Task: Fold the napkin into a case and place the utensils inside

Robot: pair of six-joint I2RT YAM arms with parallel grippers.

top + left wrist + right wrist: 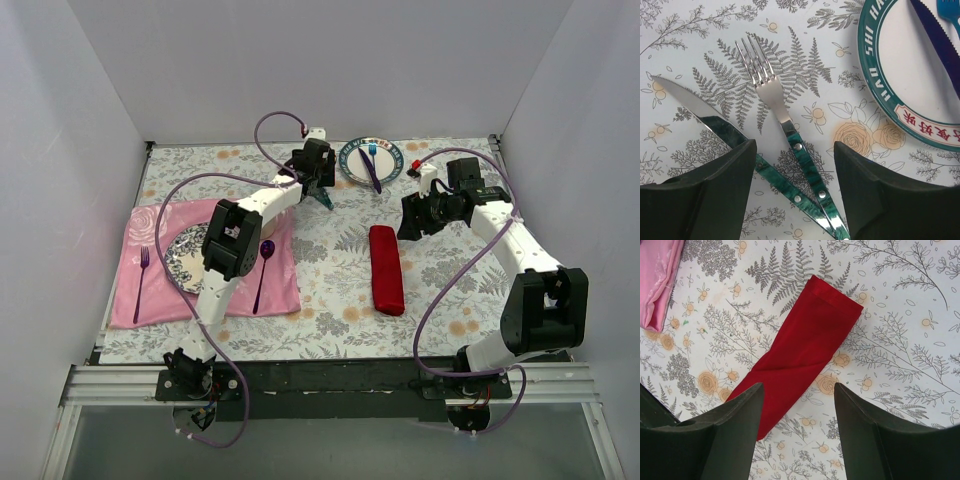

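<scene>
The left gripper [795, 200] hangs low over the table [700, 30] with its jaws apart and nothing held. Between the two black fingers lies the green handle of the fork [771, 95]. The knife [685, 100] lies just beside it, and its handle runs under one finger. The two handles come together near their ends, like a letter V. A plate [880, 95] with a green rim sits close by on the other side.

I think the job now is to pick these two up. It may go best if the gripper comes straight down where the handles meet and squeezes slowly, so both are caught in one go. Metal on a flat cloth can slip away (a fast pinch could flick the knife aside).

The right gripper [795, 435] is also wide open and holds nothing. It floats above the red napkin [800, 350], which lies in the middle of the table, folded into a long strip, well apart from the pink mat [657, 280]. I cannot tell from here if its end opens like a pocket.
</scene>
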